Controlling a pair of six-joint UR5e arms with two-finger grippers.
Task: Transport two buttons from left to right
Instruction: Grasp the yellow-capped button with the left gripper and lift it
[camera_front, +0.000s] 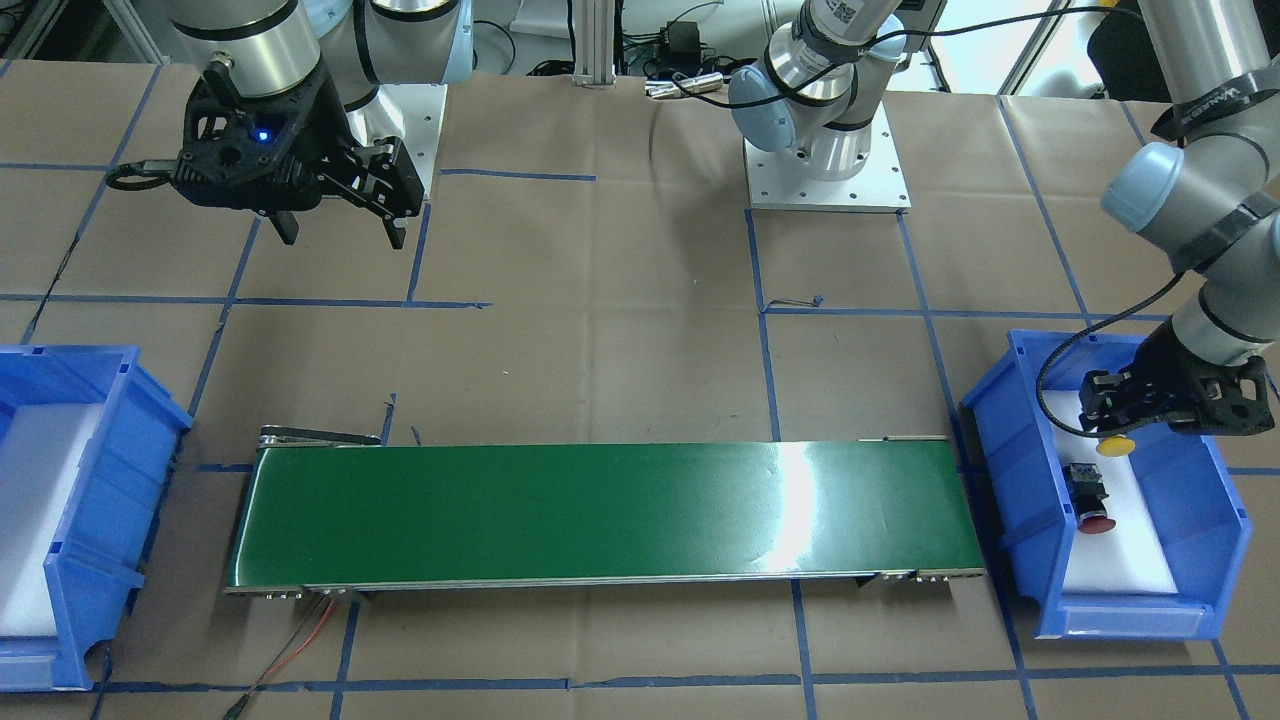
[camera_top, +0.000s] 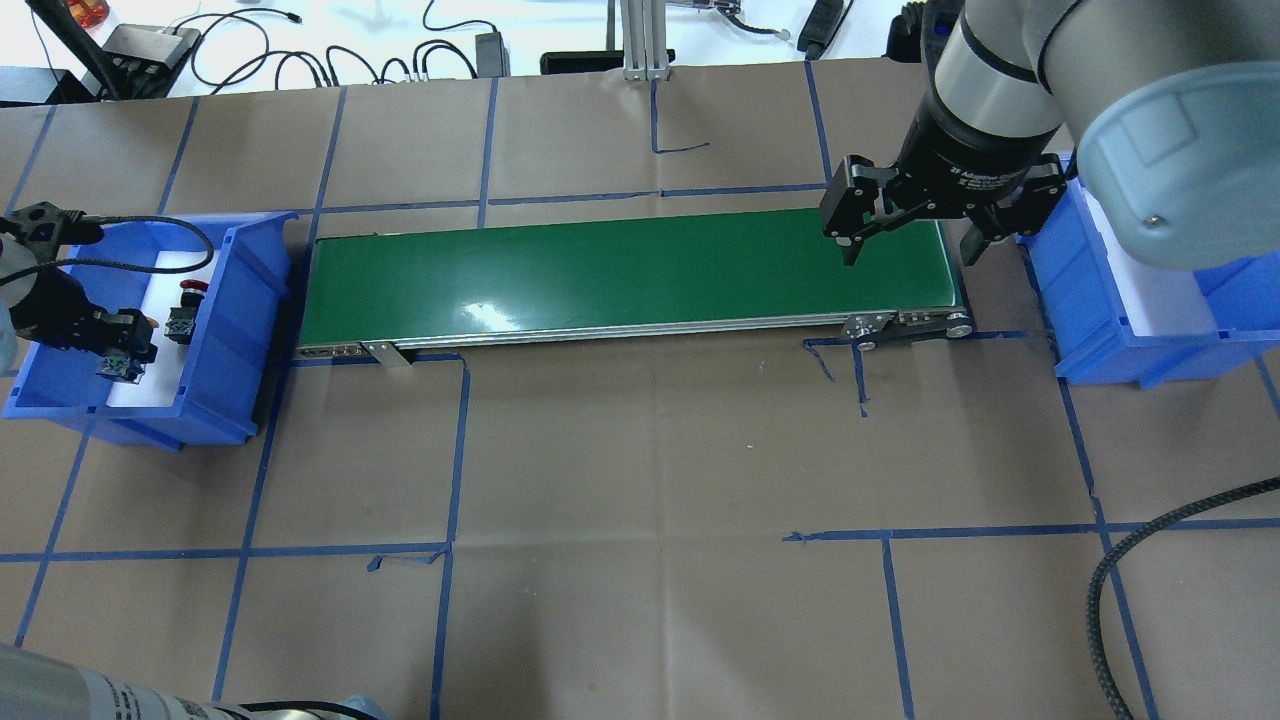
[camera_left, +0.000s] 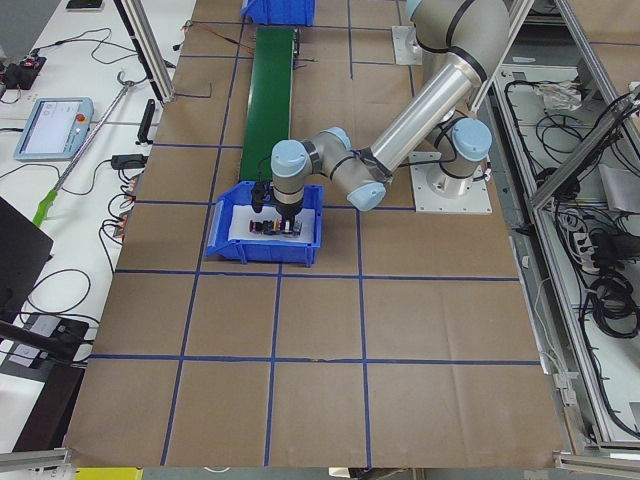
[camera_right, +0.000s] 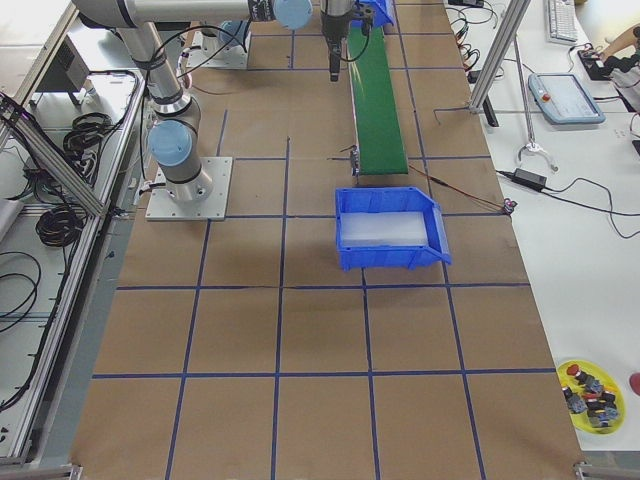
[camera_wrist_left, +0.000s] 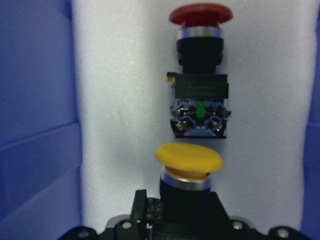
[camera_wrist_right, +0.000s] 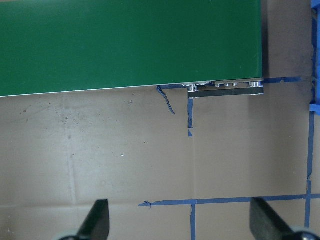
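Lifting next: left fingers (camera_front: 1098, 412) clenched on yellow mushroom-cap push-button (camera_wrist_left: 188, 159) in blue plastic bin (camera_front: 1020, 470); red mushroom-cap push-button (camera_wrist_left: 200, 70) just ahead of them, so raise straight up; right fingers (camera_top: 848, 235) released over brown table beside green conveyor belt (camera_front: 600, 510)

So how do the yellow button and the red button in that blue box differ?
The yellow button has a yellow cap; the red button has a red one. The yellow button is gripped by the robot's left hand, while the red button lies free on its side on the white foam. Both have mushroom-shaped caps on dark bodies and sit inside the same blue box.
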